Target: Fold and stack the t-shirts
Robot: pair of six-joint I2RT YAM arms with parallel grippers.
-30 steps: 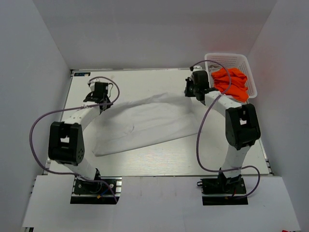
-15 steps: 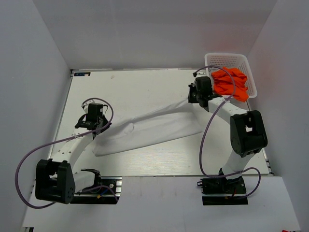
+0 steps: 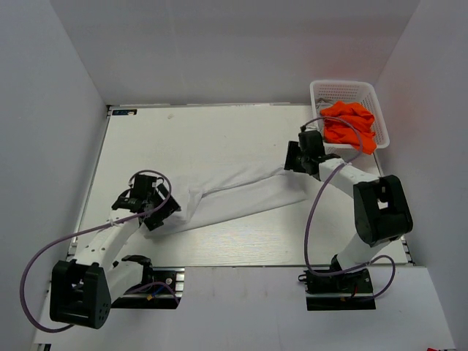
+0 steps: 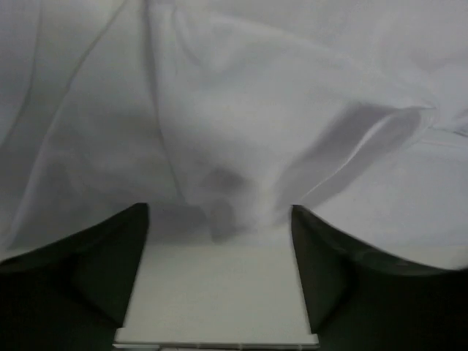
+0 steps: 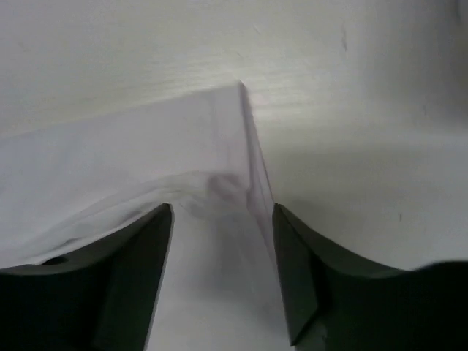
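My left gripper (image 4: 219, 219) stands open at the left end of the white shirt (image 3: 241, 191) lying across the bench (image 3: 190, 139); my right gripper (image 5: 223, 212) is open at its right corner. The orange shirt (image 3: 351, 126) sits in the basket (image 3: 344, 89).

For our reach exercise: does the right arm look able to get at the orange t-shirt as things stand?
Probably yes: the orange t-shirt lies in the open-topped basket close beyond the right gripper, with nothing between them.
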